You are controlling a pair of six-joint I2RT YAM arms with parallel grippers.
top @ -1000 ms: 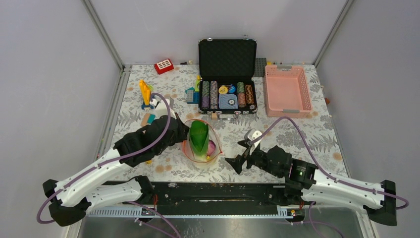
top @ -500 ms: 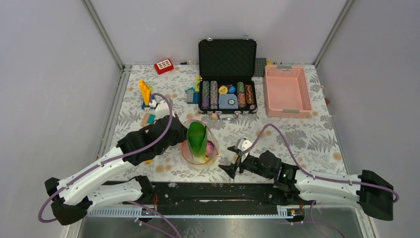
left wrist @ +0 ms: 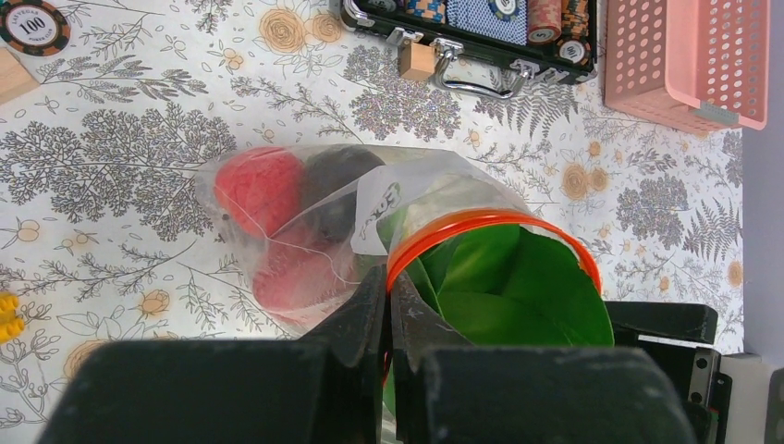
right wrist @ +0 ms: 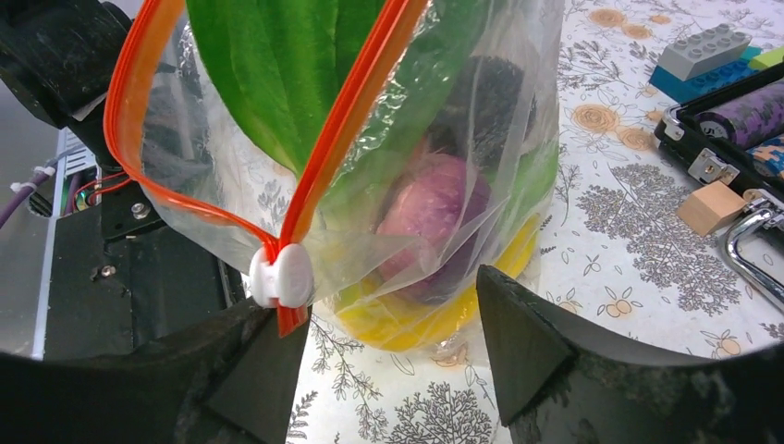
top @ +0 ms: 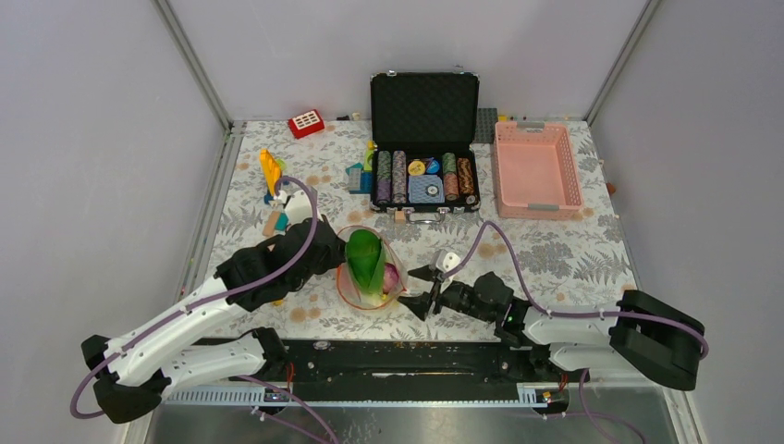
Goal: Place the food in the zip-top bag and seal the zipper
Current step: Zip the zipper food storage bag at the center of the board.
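The clear zip-top bag [top: 370,277] stands on the table with its orange-red zipper [left wrist: 462,225] open in a loop. My left gripper [left wrist: 388,305] is shut on the zipper rim and holds the mouth up. Inside are a green leafy cabbage [right wrist: 277,65], a red round fruit [left wrist: 259,185], a purple ball [right wrist: 434,213] and a yellow banana [right wrist: 434,324]. My right gripper [right wrist: 388,342] is open just beside the bag's right side, its left finger touching the white zipper slider [right wrist: 282,276]. In the top view it [top: 421,289] sits right of the bag.
An open black case of poker chips [top: 423,176] and a pink mesh basket [top: 536,169] stand at the back. Building blocks [top: 271,176] and a red block [top: 306,123] lie at the back left. A loose poker chip [left wrist: 32,23] lies left of the bag.
My right gripper has moved left across the table to the bag's right side. The left gripper has kept hold of the bag mouth, shifting it slightly.
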